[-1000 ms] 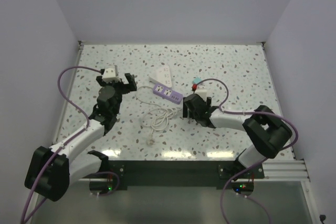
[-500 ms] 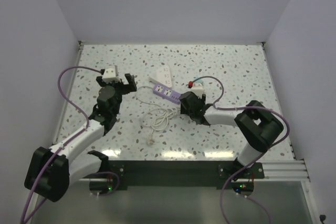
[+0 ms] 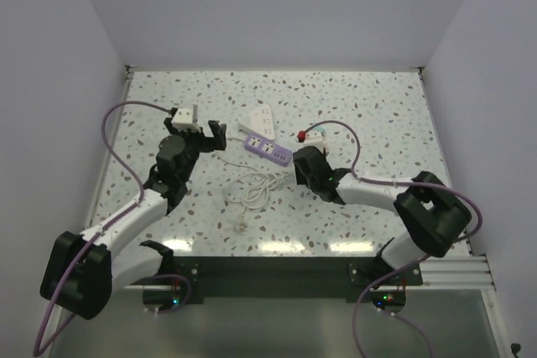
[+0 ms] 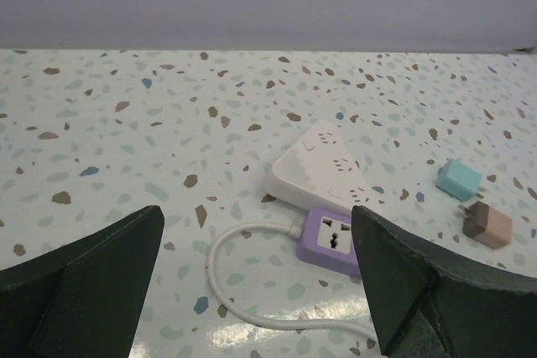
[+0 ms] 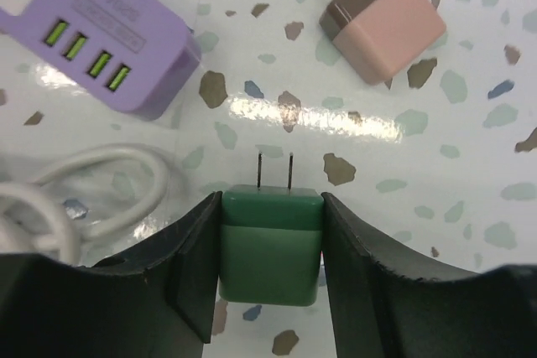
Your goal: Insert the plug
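Judging by the right wrist view, the green plug (image 5: 270, 245) is clamped between the fingers of the right gripper (image 5: 270, 207), both pressed flush against its sides. Whether it is lifted off the speckled table (image 5: 470, 165) cannot be told. The body is gripped rather than the prongs, presumably so that the two pins are left free and aimed straight ahead of the hand for insertion. The purple power strip (image 5: 92, 39) is found ahead and to the left of the plug, near but apart. A pink plug (image 5: 384, 27) lies ahead to the right, and a white cable (image 5: 101, 182) just beside the left finger. The left gripper (image 4: 256, 215) is held spread wide and empty, short of the strip, probably so the strip can be steadied
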